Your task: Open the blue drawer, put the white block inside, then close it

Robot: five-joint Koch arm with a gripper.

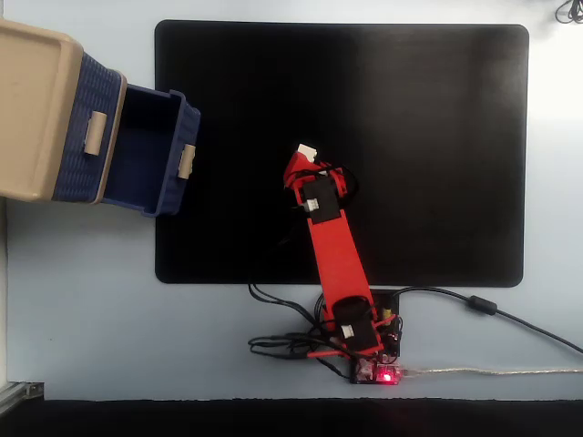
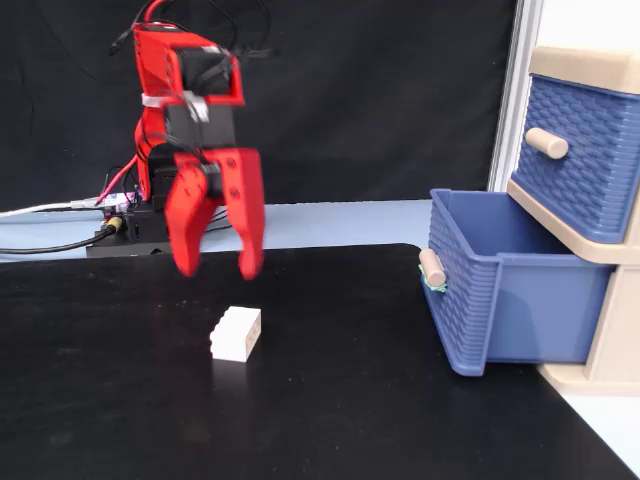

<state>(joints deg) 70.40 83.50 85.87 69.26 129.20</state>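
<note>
A red hobby arm [image 1: 332, 246] reaches out over a black mat [image 1: 428, 137], its pincer [image 2: 216, 268] pointing straight down with jaws spread wide and nothing between them, hanging above the white block [image 2: 237, 333] without touching it. In the side-on fixed view the cream block sits on the mat just below and slightly right of the gap between the two red fingers [image 2: 249, 215]; in the top-down fixed view only a corner of the white block [image 1: 308, 151] peeks out past the far end of the pincer [image 1: 298, 167]. Well to the left in the top-down view, the blue drawer [image 1: 150, 150] stands pulled out of its beige cabinet [image 1: 32, 109], its deep navy interior open to the camera and its small beige tab handle [image 1: 187, 161] facing the mat. From the side, the blue drawer [image 2: 510, 290] juts out at the right of the scene with its rounded handle [image 2: 431, 267] toward the block, well apart from it. Above it, a second navy drawer front [image 2: 575, 155] with a larger beige knob [image 2: 549, 143] sits flush in the cabinet [image 2: 585, 70]. The arm's base [image 2: 140, 225] and a tangle of cables [image 1: 282, 344] rest on the pale table [image 1: 91, 328] at the mat's edge, a red light [image 1: 393, 375] glowing on the controller board.
</note>
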